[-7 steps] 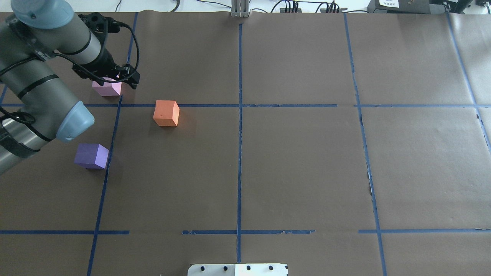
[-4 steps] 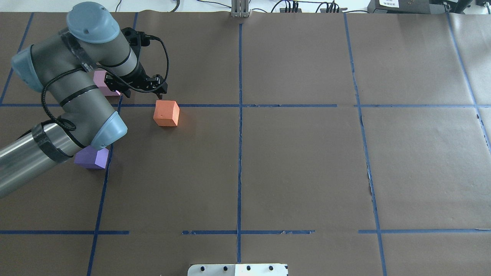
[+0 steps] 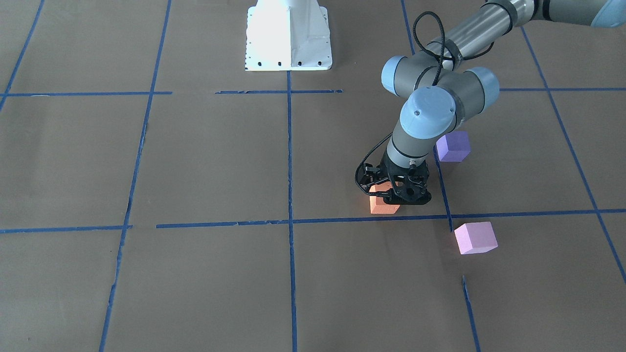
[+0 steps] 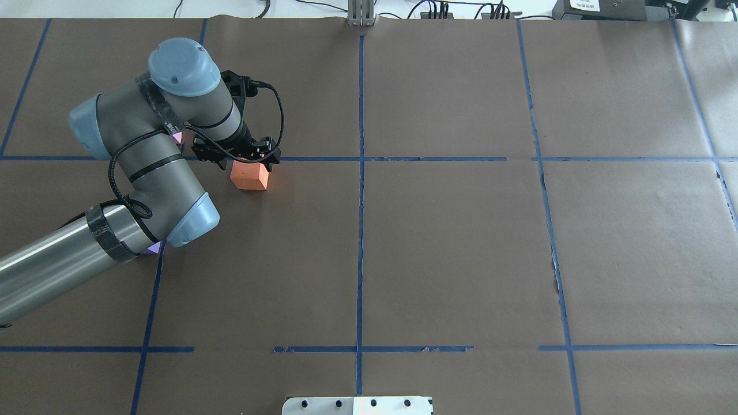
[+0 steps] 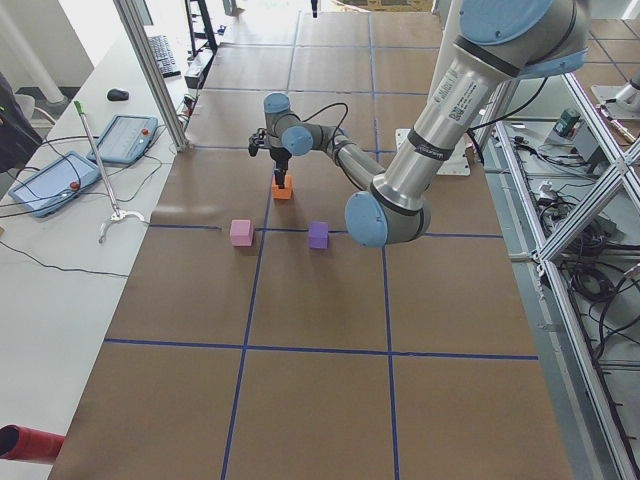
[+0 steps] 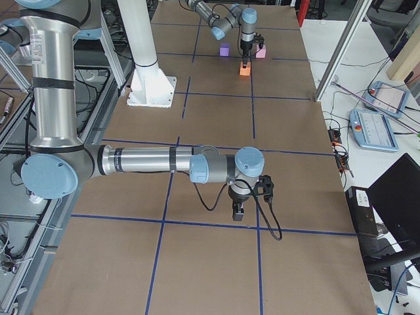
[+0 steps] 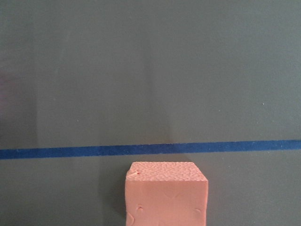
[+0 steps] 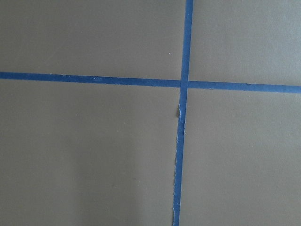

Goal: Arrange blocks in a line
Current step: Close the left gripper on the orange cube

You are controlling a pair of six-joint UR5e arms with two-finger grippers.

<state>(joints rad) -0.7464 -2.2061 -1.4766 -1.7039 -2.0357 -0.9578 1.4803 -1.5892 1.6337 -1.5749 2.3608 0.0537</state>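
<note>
- A robotics lab, plainly: industrial robot arms (image 4: pixel 144 173) work over a desk (image 4: pixel 461 259) papered in brown and gridded with blue tape (image 4: pixel 360 230).
- On the white side bench (image 5: pixel 50 300) lie two teach pendants (image 5: pixel 125 138) and a keyboard (image 5: pixel 160 55).
- Aluminium posts (image 5: pixel 150 75) and tangled cables (image 5: pixel 590 265) ring the cell.

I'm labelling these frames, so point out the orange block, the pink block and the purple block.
orange block (image 4: pixel 249 178), overhead view, its uncovered near part.
pink block (image 3: pixel 474 235), front-facing view, its top face.
purple block (image 3: pixel 455 144), front-facing view, its top face.
</note>
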